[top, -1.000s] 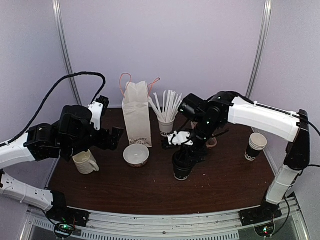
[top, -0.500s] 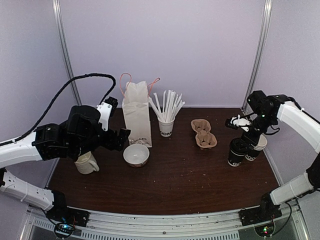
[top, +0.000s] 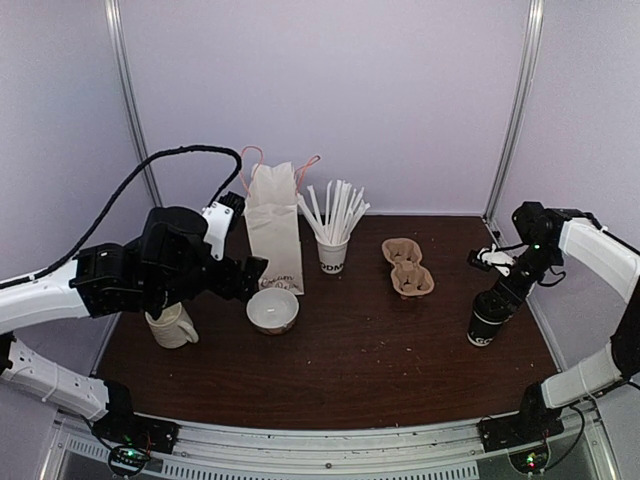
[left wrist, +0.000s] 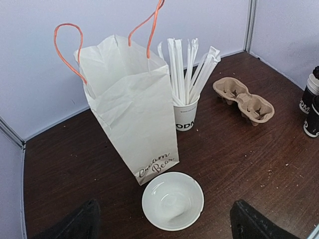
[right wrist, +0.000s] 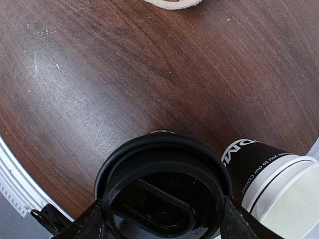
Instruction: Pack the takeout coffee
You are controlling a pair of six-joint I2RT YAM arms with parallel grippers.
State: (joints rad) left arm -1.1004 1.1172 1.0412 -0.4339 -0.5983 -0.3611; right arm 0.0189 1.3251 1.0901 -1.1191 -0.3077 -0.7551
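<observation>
- Takeout coffee [top: 484,325] position: far right of the table [top: 350,370], near its edge and well apart from the paper bag [left wrist: 132,124]. I cannot tell whether its base rests on the wood or hangs just above it.
- Right gripper [top: 503,292]: jaws drawn in to cup width, one finger on each side at the top of the cup. In the wrist view both sit against the lid [right wrist: 164,191].
- Left gripper [top: 250,275]: jaws wide, holding nothing, facing the bag and the bowl [left wrist: 172,200].
- Weight: I judge it light if empty and moderate if filled. The lid hides the contents.
- Walls: thin paper, likely to dent under a hard squeeze.
- Surface: smooth coated paper, so I expect some slip.
- Lid: press-fit plastic by the look of it. I would not trust it alone to carry the load.
- Hold point: the upper wall just under the rim, where the lid stiffens the cup.
- Neighbour: an unlidded cup [right wrist: 286,191] stands just beside it, possibly touching. I would lift straight up to avoid knocking it.
</observation>
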